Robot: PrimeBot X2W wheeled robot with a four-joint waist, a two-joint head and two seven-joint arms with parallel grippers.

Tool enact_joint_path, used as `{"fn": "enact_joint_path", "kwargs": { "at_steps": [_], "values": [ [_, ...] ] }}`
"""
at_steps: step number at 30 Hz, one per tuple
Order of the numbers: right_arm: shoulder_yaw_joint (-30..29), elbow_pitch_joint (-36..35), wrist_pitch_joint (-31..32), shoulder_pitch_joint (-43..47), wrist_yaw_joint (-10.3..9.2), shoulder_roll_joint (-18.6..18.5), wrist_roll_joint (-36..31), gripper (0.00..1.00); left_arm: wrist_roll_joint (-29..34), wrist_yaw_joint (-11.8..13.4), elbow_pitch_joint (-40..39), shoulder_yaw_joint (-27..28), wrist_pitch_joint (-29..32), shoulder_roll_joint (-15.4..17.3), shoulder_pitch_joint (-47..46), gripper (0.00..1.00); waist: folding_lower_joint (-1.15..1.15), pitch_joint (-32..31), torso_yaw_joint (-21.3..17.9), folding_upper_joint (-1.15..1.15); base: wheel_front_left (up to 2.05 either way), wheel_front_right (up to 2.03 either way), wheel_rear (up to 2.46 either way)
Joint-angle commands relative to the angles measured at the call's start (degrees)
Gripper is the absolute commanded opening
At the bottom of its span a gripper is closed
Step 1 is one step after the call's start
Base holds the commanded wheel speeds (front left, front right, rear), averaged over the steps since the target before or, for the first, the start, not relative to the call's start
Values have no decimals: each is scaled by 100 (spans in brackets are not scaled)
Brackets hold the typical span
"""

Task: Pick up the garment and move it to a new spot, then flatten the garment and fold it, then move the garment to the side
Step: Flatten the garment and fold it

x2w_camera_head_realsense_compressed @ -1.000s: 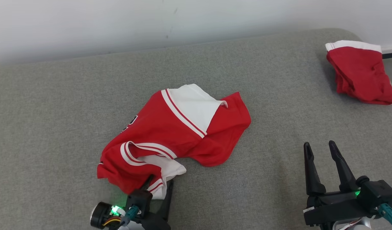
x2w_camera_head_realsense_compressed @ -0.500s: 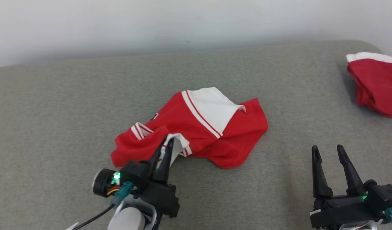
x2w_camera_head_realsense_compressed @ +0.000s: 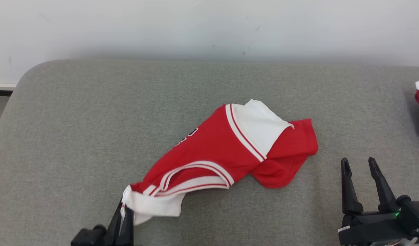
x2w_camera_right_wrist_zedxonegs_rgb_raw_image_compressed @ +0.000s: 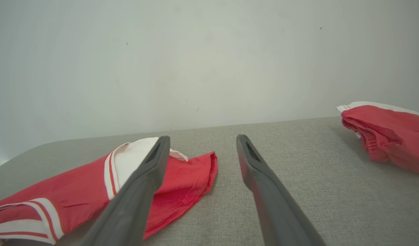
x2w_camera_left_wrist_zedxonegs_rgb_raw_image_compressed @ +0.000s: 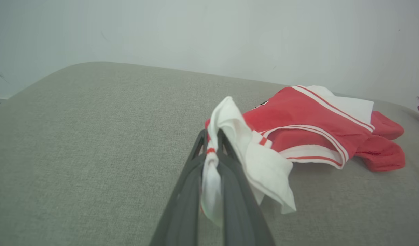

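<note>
Left gripper (x2w_camera_head_realsense_compressed: 123, 209) is clamped tight on the white corner trim of the red garment (x2w_camera_head_realsense_compressed: 212, 150) sprawled across the middle of the grey cushion (x2w_camera_head_realsense_compressed: 66, 136) (edge grip, probably so it can be dragged), while the right gripper (x2w_camera_head_realsense_compressed: 358, 161) sits wide open and empty nearby, likely free for flattening.

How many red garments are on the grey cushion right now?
2. One garment lies midway across the grey cushion, its white edge pinched in the left hand. The other garment sits bunched at the right edge. More may lie out of frame.
</note>
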Motion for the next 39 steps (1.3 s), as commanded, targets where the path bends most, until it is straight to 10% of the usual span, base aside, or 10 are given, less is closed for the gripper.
{"fn": "enact_joint_path", "kwargs": {
  "at_steps": [1,6,8,23,39],
  "values": [
    [-16,-15,-23,24,-15,-43,-13,100,-22,19,-3,20,-12,17,82,0,0,1,44,0,0,0,0],
    [-36,9,-23,18,-15,-95,2,100,-203,-18,358,106,-69,-75,419,4,0,18,80,0,0,0,0],
    [-38,21,-23,15,-15,-109,4,100,-199,-43,522,119,-87,-111,414,100,0,14,83,0,0,0,0],
    [-27,72,-23,70,-15,-67,-26,100,430,50,-396,974,-116,-250,390,100,0,-189,-22,0,0,0,0],
    [-11,229,-23,177,-15,-33,35,100,929,-397,-546,1604,-117,-522,387,100,0,-292,-321,0,0,0,0]
  ]
}}
